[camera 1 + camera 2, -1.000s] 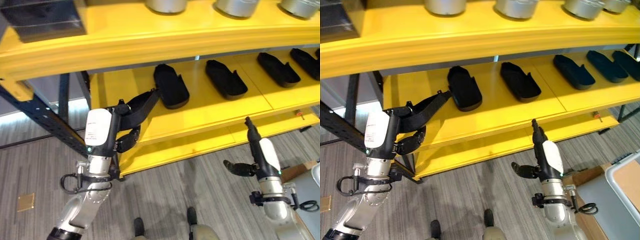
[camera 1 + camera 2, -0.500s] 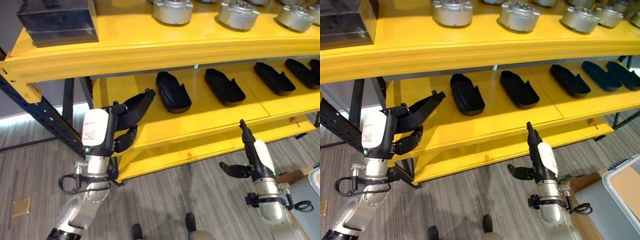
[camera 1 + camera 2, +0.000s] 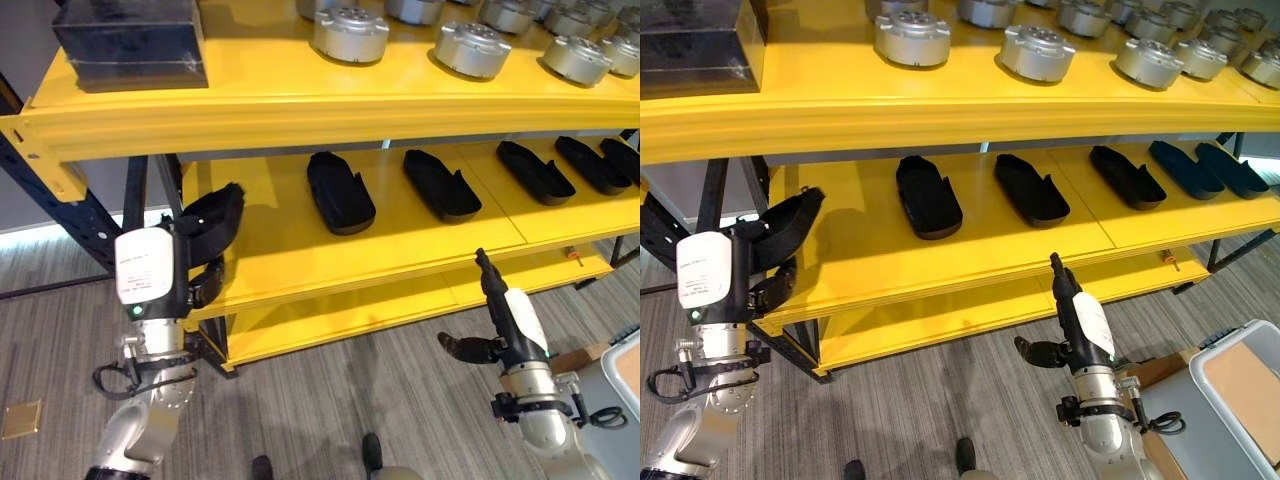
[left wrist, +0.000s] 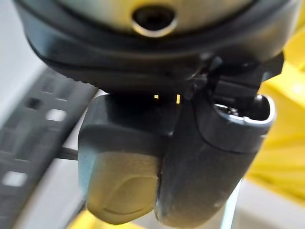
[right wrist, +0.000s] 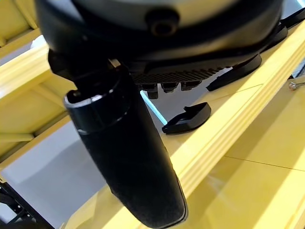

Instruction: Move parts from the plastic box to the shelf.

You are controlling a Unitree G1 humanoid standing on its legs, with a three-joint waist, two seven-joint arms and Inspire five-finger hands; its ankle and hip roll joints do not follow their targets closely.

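The left hand [image 3: 205, 235] grips a black part [image 3: 214, 212] at the left end of the shelf [image 3: 330, 262], fingers curled round it. Five more parts [image 3: 340, 191] lie along the shelf's middle level. The right hand [image 3: 492, 320] hangs below the shelf's front edge, fingers straight and holding nothing.

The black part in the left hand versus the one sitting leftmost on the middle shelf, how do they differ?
The held part is gripped in the left hand, raised off the boards at the shelf's left end; the leftmost shelved part lies flat on the middle shelf, untouched. The held part points toward the camera's right; the shelved part runs front to back. Both are black, elongated shells.
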